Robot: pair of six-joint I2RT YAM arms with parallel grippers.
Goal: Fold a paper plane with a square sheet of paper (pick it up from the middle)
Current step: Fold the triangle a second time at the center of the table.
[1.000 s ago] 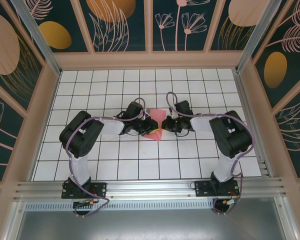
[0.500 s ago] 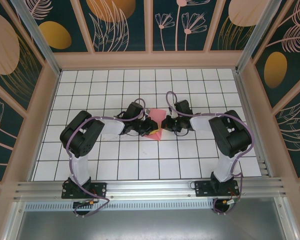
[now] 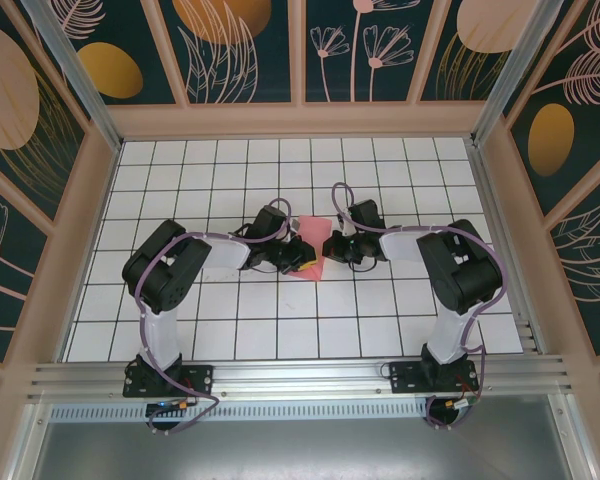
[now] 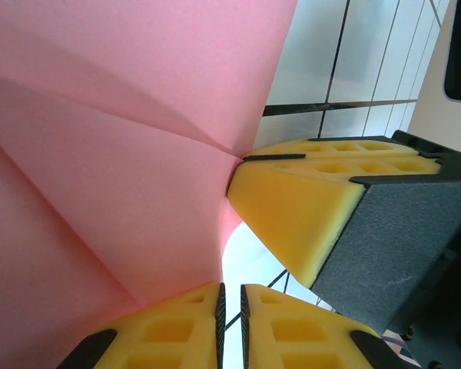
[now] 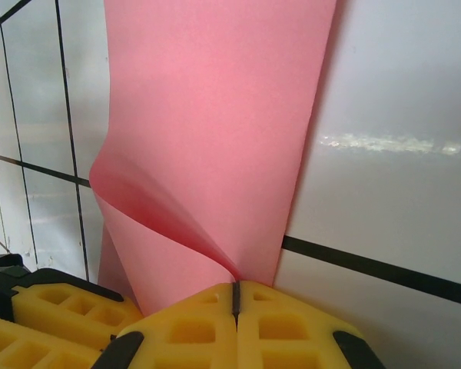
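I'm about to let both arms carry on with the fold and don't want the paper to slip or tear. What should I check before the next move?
1. Hold of the right gripper on the square sheet of paper: ok, pads shut on its edge.
2. Hold of the left gripper on the sheet: cannot tell; pads nearly together, paper reaches their tips.
3. Paper untorn: ok where visible, bent and creased by the right pinch.
4. Room between grippers: ok but tight; a sliver of table shows between them.
5. Dart shape formed: not ok, sheet loosely bent.
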